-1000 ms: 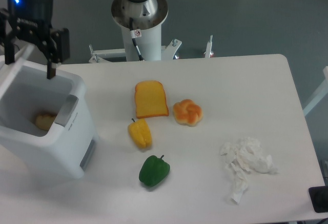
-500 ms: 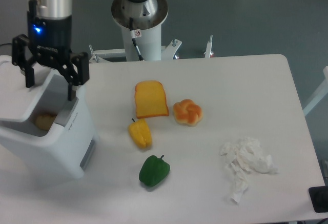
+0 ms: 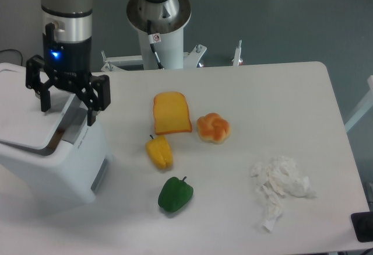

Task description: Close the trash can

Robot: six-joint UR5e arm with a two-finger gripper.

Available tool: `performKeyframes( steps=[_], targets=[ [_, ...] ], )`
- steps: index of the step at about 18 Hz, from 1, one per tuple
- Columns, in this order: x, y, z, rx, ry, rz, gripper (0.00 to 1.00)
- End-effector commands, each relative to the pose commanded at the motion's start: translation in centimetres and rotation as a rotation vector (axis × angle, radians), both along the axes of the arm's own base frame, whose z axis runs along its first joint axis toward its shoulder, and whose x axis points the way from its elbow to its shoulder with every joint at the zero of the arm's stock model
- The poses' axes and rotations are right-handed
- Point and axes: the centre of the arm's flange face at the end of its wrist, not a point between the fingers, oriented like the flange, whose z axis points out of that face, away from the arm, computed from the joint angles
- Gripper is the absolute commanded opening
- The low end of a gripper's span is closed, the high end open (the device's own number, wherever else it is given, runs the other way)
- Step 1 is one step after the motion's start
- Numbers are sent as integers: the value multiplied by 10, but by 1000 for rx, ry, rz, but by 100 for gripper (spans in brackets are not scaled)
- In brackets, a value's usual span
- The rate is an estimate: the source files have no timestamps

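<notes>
Trash can [image 3: 55,164] sits at the left edge of the table [image 3: 274,103], overhanging the frame a bit; big white boxy bin, rounded corners, vent slots low on its right side; its flat white lid [image 3: 23,115] is lowered most of the way, tilted, with a dark gap showing at the front right where it hasn't met the rim; grey push tab [image 3: 72,133] visible at that front edge, just below the lid's corner.

Gripper [image 3: 67,100] is right over the lid, pointing down; two black fingers spread wide apart, nothing between them; left-hand finger tip over the lid surface, other finger [image 3: 91,104] down by the lid's right edge near the tab; can't tell from this angle if either tip is actually touching the lid; blue LED lit on the wrist above.

Rest of the table, well apart from the bin: slice of toast [image 3: 171,112] mid-table; small knotted bun [image 3: 213,128] just to its right, nearly touching; yellow pepper [image 3: 159,152] just below the toast; green pepper [image 3: 175,195] further toward the front edge; crumpled white tissue [image 3: 280,186] off to the right, on its own.

Arm's base column [image 3: 158,24] stands behind the table's far edge, centre-left; a dark object [image 3: 362,227] pokes into the frame at the bottom right corner, too cropped to identify.
</notes>
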Motion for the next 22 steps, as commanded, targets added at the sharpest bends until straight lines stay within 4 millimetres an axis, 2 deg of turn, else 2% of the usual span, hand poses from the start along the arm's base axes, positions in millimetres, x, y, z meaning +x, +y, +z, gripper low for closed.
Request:
performKeyframes(
  steps=[8, 22],
  targets=[
    [-10, 0, -6, -11, -3, 17, 100],
    [-10, 0, -13, -25, -6, 22, 100]
  ],
)
